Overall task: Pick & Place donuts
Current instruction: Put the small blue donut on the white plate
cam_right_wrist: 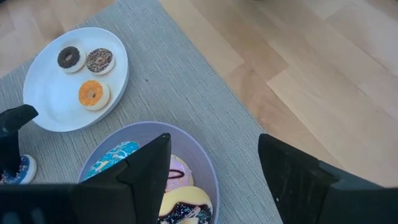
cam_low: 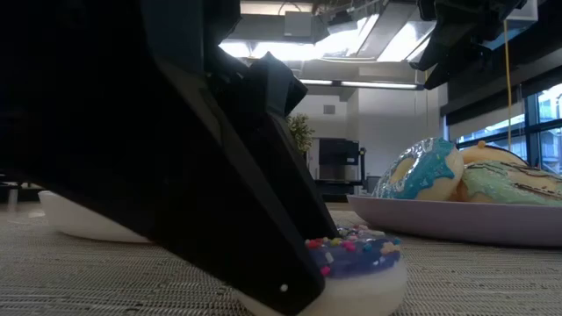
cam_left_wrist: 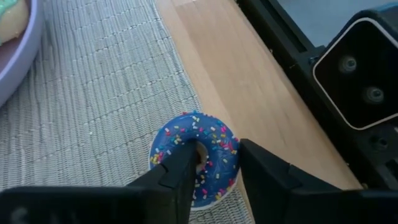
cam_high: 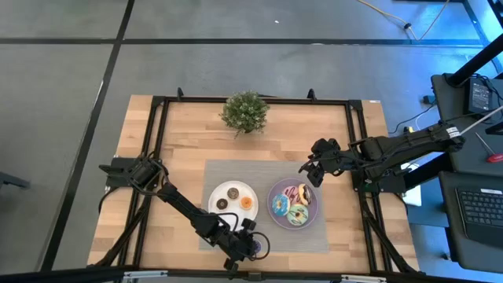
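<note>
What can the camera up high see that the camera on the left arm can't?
Only the high camera shows the green plant, the white plate with three small donuts, and the right gripper hovering open above the purple plate. Only the left arm's camera shows the blue sprinkled donut clearly, with one finger in its hole. Both show the grey mat and the left gripper.

The counter [cam_high: 181, 149] is pale wood with a smooth, faintly grained top. On it lies a grey woven cloth mat [cam_right_wrist: 180, 81], coarse and matt. The white plate [cam_right_wrist: 46, 99] looks smooth. The mini donut [cam_left_wrist: 196, 155] wears glossy sprinkled frosting, matt black fingers [cam_left_wrist: 180, 174] closing on it.
</note>
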